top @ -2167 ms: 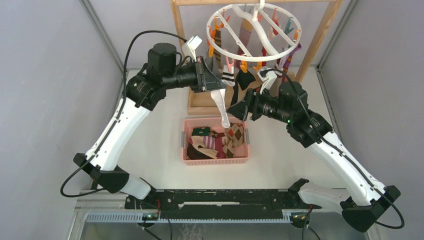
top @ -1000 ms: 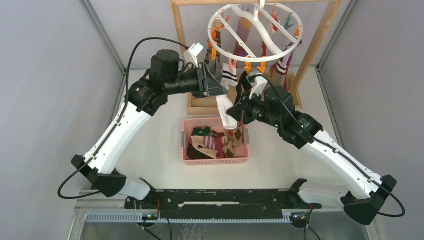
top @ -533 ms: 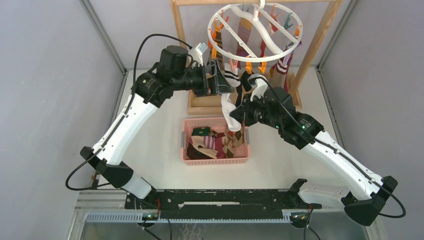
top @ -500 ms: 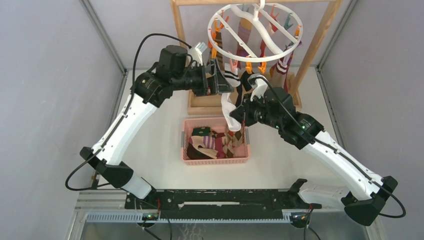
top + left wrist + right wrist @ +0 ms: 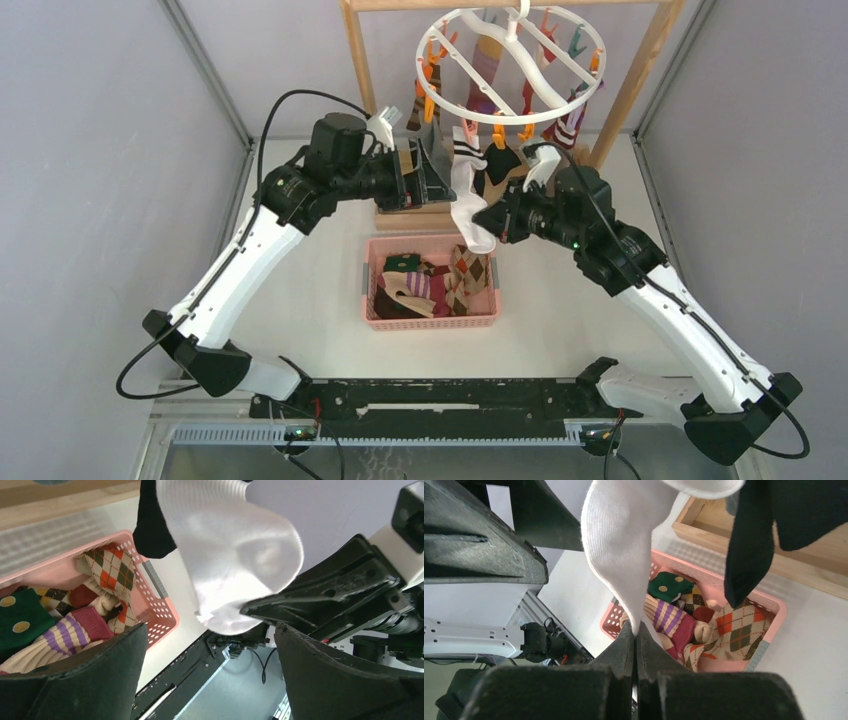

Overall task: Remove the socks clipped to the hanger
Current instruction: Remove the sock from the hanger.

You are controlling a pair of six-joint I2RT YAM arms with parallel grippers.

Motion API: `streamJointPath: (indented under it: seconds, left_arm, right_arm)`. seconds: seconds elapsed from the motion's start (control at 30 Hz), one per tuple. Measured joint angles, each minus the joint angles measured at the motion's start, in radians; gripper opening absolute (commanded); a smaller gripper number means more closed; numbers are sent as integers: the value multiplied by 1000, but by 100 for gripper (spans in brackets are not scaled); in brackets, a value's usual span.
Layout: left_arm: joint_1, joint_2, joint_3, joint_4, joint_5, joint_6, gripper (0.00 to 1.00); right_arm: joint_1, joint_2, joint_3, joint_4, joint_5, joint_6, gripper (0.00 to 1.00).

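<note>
Backing off to its own side since a moment ago, the left arm has let go of the white sock [image 5: 468,195], and the right arm has swung slightly outward with the sock's foot in tow. That sock hangs just below the near rim of the hanger [image 5: 528,72]. Its striped cuff looks to be clipped there (the clip itself is hidden by fabric, so I cannot be sure), while its foot drapes down towards the basket [image 5: 430,322]. The right fingers [image 5: 623,647] are pressed together on the side edge of the foot, above the toe, pinching it from the right. The left fingers [image 5: 95,670] stand spread wide, with the toe hanging just ahead of the gap between them and touching neither.

As for progress, I judge the job partly done. Several socks [image 5: 428,285] already lie in the basket, argyle, striped and green spotted among them. A good number are still to come off the hanger, including a black sock [image 5: 497,160] just beside the white one and striped socks [image 5: 487,60] towards the far rim. The hanger dangles from a wooden rack [image 5: 352,60] at the back of the tabletop [image 5: 310,280], and the basket stands just in front of the rack's base
</note>
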Motion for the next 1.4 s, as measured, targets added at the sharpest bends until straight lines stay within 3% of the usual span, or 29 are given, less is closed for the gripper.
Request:
streamJointPath:
  seconds: [0.73, 1.07, 1.4]
  left_arm:
    - [3, -5, -26, 63, 32, -32, 100]
    - [3, 33, -15, 27, 69, -12, 100]
    - [4, 19, -24, -21, 74, 43, 100]
  right_arm:
    - [-410, -172, -38, -71, -97, 6, 0]
    - [-526, -163, -38, -68, -108, 13, 0]
    - [-742, -119, -38, -48, -130, 56, 0]
